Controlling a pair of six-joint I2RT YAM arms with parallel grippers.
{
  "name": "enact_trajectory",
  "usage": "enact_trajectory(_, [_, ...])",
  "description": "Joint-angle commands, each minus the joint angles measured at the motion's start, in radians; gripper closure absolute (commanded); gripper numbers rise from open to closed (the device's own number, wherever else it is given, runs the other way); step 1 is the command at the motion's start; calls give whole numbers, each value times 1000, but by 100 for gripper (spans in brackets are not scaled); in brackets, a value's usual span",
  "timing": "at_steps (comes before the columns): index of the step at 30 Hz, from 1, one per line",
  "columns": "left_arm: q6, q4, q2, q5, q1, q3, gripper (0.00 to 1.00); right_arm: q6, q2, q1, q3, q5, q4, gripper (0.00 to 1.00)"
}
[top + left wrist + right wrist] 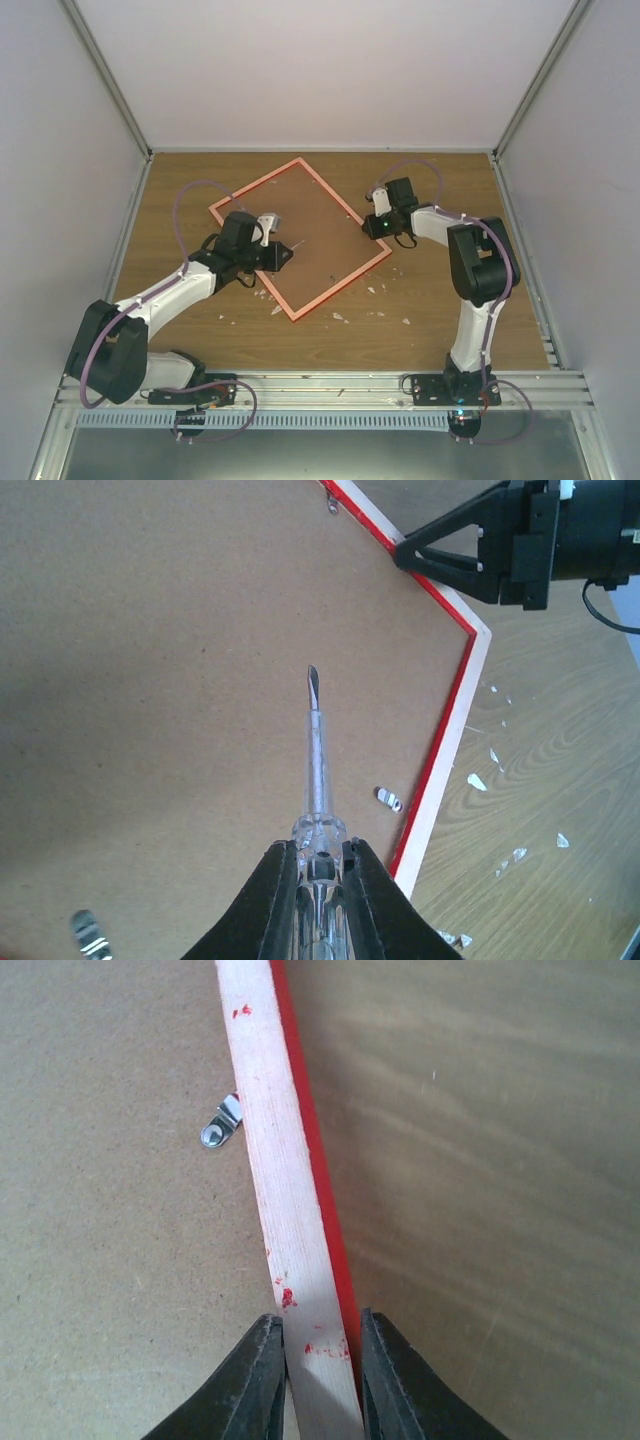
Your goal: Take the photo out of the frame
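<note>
Near the bench's middle, the left jaws clamp a clear-handled metal screwdriver [315, 750] pointing across the brown board back [150, 680], and the right jaws pinch one side rail of the thin bright-red rectangular picture frame [285, 1210], which lies face down on the wooden bench [440, 300].

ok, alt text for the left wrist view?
Left gripper holds a clear screwdriver, blade pointing across the brown back of the red frame. Right gripper pinches its rail at top right; a metal tab lies nearby.
</note>
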Motion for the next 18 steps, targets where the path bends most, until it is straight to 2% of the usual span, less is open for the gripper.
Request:
enact_trajectory(1, [-6, 57, 15, 13, -18, 24, 100, 91, -46, -3, -131, 37, -64, 83])
enact_trajectory(9, [-6, 55, 48, 14, -49, 49, 100, 186, -215, 30, -359, 19, -9, 83])
enact_trajectory(15, [-5, 53, 85, 7, -86, 81, 100, 252, -315, 87, -470, 13, 10, 82])
enact_trajectory(18, [-5, 54, 101, 4, -104, 89, 100, 296, -385, 113, -520, 14, 25, 77])
